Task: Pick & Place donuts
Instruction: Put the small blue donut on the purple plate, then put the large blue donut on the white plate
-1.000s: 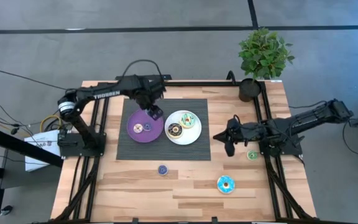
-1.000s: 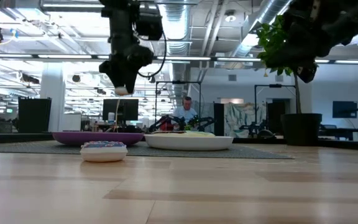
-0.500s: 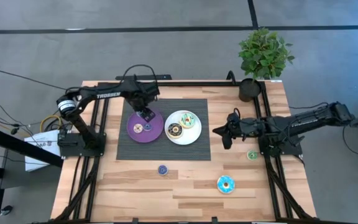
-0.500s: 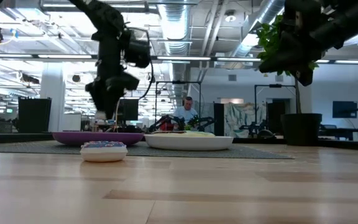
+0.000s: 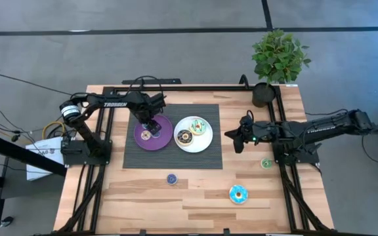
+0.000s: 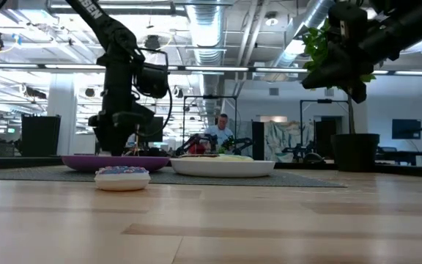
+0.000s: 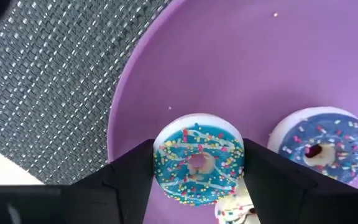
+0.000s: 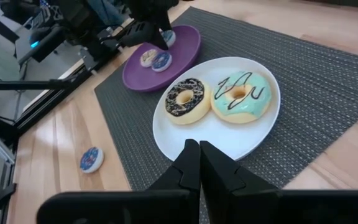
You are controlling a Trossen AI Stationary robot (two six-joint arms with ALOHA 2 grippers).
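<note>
Donuts sorted by size, it seems: small ones to the purple plate [image 5: 155, 134], large ones to the white plate [image 5: 195, 143]. Left gripper [image 7: 197, 180] now down low over the purple plate, dropped there from well above it within the last second. Fingers [image 7: 132, 180] closed lightly on either side of a small blue sprinkled donut [image 7: 197, 163], which sits at or just above the plate surface; contact with the plate probably made, though hard to confirm from the wrist view. Beside it on the same plate, a darker blue donut [image 7: 319, 144] and part of a cream one [image 7: 236, 208].

Meaning for the task: placement nearly done, only release and lift-off left.

Right gripper [image 8: 197, 163] pinched closed on nothing, hovering near the mat edge, just beside the white plate with its brown donut [image 8: 184, 99] and light green donut [image 8: 241, 94].

Not yet sorted on bare wood: a blue donut [image 5: 171, 178], a cyan donut [image 5: 237, 194], a green donut [image 5: 266, 163].
</note>
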